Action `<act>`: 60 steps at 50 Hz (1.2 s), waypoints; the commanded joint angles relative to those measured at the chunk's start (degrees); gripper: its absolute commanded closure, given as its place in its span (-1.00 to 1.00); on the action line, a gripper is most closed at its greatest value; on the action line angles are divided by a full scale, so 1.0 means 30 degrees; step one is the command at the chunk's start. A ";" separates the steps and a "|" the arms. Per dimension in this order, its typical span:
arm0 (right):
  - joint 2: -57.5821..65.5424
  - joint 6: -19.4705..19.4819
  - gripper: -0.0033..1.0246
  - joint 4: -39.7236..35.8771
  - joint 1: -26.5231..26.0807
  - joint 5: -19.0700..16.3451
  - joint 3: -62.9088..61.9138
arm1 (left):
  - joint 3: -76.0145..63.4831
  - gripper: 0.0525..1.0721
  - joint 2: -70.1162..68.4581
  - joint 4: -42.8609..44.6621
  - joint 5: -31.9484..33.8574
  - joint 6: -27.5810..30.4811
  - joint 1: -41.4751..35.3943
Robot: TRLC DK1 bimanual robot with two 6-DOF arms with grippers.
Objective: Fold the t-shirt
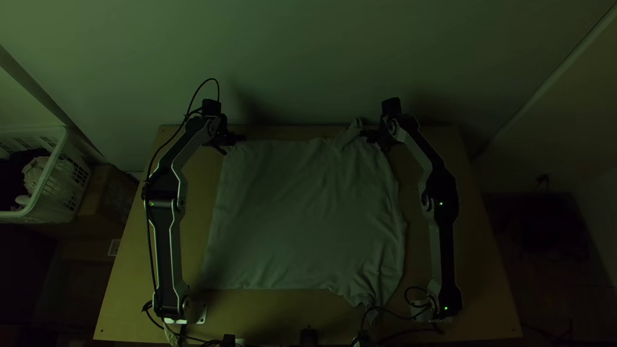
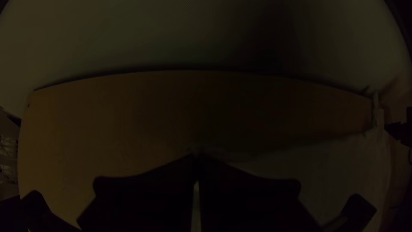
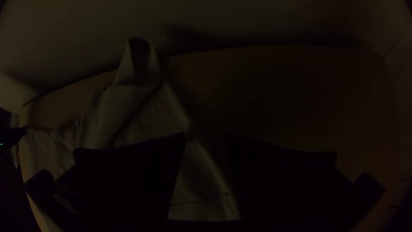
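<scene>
can see the t-shirt (image 1: 302, 212) spread wide over the middle of the surface (image 1: 482, 289), between the two arms. lies fairly smooth across its middle and towards the left arm, with a nearly straight edge along that side. gets more rumpled towards the right arm, with wavy creases down that side and a bunched, pointed bit at the near corner. cannot tell how many layers lie under the top one.

at the far edge, towards the right arm, sticks up in a narrow loop of cloth (image 1: 355, 126), reaching just past the surface's far edge.

find the left end effector (image 1: 237, 137) at the far corner on its own side, closed down to its tips, with a small pinch of the t-shirt between them.

find the right end effector (image 1: 367, 135) over the other far corner, just beside the loop of cloth. stands partly open, with a clear gap between the tips and cloth visible through it. cannot tell whether touching that cloth; shows no pinched fold.

beyond the left arm, see a white basket (image 1: 77, 177) with cloth in it, beside a cardboard box (image 1: 101, 193).
</scene>
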 commanded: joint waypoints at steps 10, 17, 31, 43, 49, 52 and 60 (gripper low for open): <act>0.0936 -0.0261 0.95 -0.0313 0.0038 0.0113 0.0917 | 0.0747 0.95 -0.0050 -0.0188 0.0002 -0.0368 0.0379; 0.0701 -0.0203 0.95 -0.0313 -0.0401 0.0171 0.1416 | 0.1304 0.95 -0.0109 -0.0130 0.0002 -0.0309 0.0584; 0.0555 -0.0203 0.95 0.0391 -0.0870 0.0787 0.2236 | 0.1831 0.95 -0.0021 0.0808 0.0060 -0.0690 0.1082; -0.0324 -0.0408 0.95 -0.0225 -0.0607 0.0787 0.1562 | 0.1567 0.95 -0.0402 0.0339 0.0471 -0.1247 0.1316; -0.1027 -0.0789 0.95 -0.0811 -0.0431 0.0787 0.0712 | 0.0571 0.95 -0.1105 0.0163 0.0969 -0.1276 0.1434; -0.1261 -0.1257 0.95 -0.1572 -0.0343 0.0787 0.0624 | -0.0044 0.95 -0.1544 0.0193 0.1525 -0.1276 0.1522; -0.2111 -0.1550 0.95 -0.2481 -0.0314 0.0787 0.0302 | -0.1684 0.95 -0.3009 0.0486 0.2404 -0.1305 0.1727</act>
